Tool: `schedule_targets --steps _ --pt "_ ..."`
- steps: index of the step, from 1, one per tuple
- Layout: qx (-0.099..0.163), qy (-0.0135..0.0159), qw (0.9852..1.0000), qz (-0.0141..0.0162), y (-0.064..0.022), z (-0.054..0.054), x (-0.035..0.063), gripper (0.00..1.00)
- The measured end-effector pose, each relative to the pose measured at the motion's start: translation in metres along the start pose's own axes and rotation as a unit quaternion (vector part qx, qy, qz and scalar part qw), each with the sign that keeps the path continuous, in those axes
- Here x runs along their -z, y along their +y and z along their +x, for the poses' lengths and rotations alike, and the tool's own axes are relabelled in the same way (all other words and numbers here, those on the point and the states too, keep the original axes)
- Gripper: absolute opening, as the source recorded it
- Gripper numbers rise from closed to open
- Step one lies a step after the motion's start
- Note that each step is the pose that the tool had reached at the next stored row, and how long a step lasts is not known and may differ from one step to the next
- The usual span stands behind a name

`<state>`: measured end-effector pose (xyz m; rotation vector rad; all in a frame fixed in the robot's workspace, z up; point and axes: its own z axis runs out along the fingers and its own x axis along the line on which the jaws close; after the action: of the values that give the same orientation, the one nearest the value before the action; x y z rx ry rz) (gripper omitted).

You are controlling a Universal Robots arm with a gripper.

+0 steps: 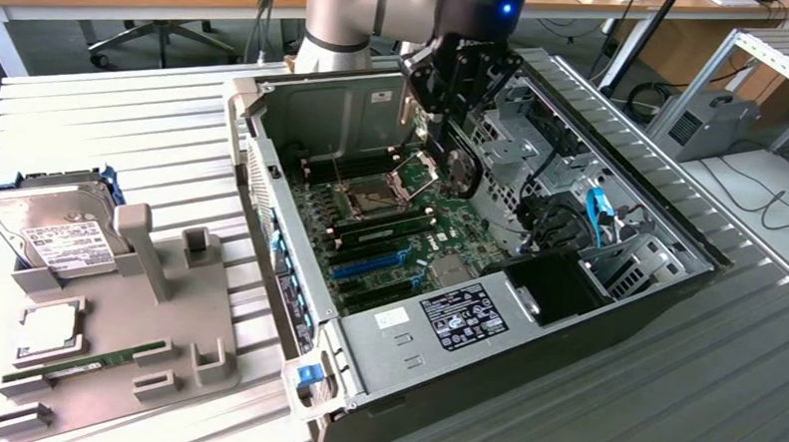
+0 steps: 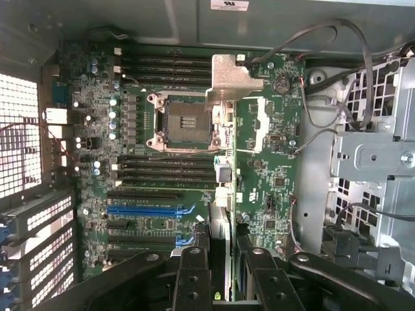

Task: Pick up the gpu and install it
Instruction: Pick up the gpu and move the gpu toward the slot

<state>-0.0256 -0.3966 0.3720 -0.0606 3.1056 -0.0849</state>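
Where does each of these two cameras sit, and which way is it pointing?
Exterior view: off the arm, high up, looking down slantwise into the open computer case on a slatted table; the arm and gripper hang over it.
Wrist view: on the wrist, facing along the gripper at the motherboard; the gripper's black body shows.
Shared: the motherboard, its CPU socket, blue slot and the gripper.

Between my fingers (image 2: 194, 282) the gpu (image 2: 220, 246) shows me just its thin edge, its fan side turned out of sight, while my fingers' upper parts are cut off at the wrist view's edge and the black label's (image 1: 460, 319) print is too small to read.
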Motion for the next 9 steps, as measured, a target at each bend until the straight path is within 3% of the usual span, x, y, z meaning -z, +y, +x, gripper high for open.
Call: schedule_targets --steps 9 --pt "0.0 0.0 1.0 0.0001 0.0003 0.0002 -0.0055 0.26"
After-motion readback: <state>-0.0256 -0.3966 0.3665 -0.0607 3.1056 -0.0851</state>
